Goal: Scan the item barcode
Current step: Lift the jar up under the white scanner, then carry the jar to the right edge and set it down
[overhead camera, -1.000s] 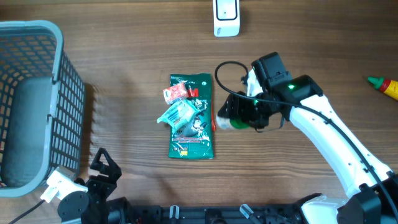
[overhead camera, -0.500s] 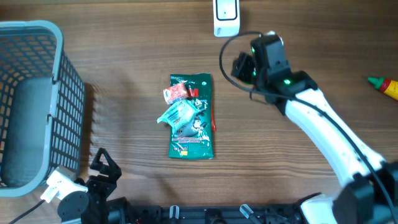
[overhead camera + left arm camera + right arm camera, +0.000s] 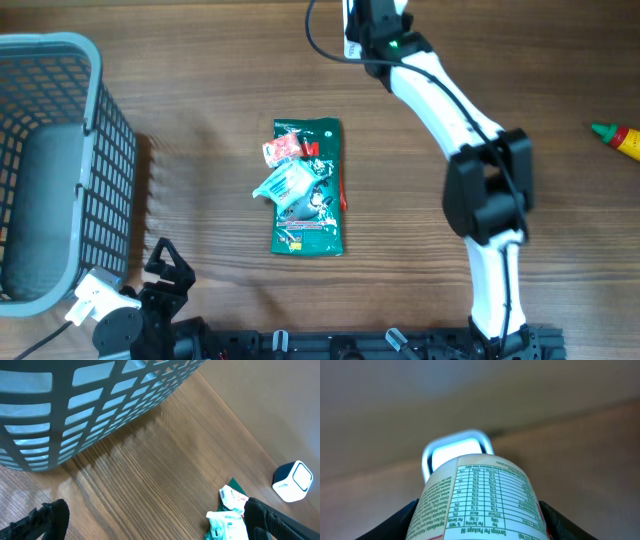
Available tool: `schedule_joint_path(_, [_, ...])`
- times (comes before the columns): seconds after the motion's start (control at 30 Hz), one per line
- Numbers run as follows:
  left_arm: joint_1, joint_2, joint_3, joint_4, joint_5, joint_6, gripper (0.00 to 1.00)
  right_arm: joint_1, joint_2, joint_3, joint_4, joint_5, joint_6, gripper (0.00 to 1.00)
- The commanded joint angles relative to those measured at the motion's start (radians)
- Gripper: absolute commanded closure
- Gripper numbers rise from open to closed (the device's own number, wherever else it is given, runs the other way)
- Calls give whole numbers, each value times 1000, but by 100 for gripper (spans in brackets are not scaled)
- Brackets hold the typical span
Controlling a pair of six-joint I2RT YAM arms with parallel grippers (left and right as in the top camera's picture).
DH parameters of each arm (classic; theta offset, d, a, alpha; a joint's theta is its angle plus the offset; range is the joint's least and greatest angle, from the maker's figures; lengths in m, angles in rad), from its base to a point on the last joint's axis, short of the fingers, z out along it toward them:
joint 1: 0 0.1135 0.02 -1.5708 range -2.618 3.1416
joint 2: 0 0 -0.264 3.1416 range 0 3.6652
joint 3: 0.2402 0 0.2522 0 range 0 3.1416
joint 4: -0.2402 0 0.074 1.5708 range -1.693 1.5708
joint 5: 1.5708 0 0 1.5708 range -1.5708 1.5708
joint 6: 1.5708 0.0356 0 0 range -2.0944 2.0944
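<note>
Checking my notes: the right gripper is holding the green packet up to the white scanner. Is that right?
No. The right gripper holds a labelled bottle up to the white scanner, as the right wrist view shows; the green packet lies flat on the table.

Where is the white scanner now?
In the right wrist view, the scanner stands just beyond the container in the right gripper, at the far edge of the table.
</note>
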Motion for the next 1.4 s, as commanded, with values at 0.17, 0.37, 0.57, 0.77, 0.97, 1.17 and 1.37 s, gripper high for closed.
schedule_joint_path(0.17, [2,-3,-3,1,-13,-6,0,-24,152,145,190,140,-111,57])
schedule_joint_path(0.37, [2,-3,-3,1,-13,-6,0,-19,155,153,233,140,-109,56])
schedule_joint_path(0.57, [2,-3,-3,1,-13,-6,0,-24,153,304,-24,143,-85,56])
schedule_joint_path(0.77, [2,-3,-3,1,-13,-6,0,-157,122,489,-430,172,-40,59])
schedule_joint_path(0.97, [2,-3,-3,1,-13,-6,0,-392,111,485,-708,8,108,56])
schedule_joint_path(1.17, [2,-3,-3,1,-13,-6,0,-697,130,478,-790,-341,132,59])
schedule_joint_path(1.37, [2,-3,-3,1,-13,-6,0,-901,183,423,-749,-387,251,58])
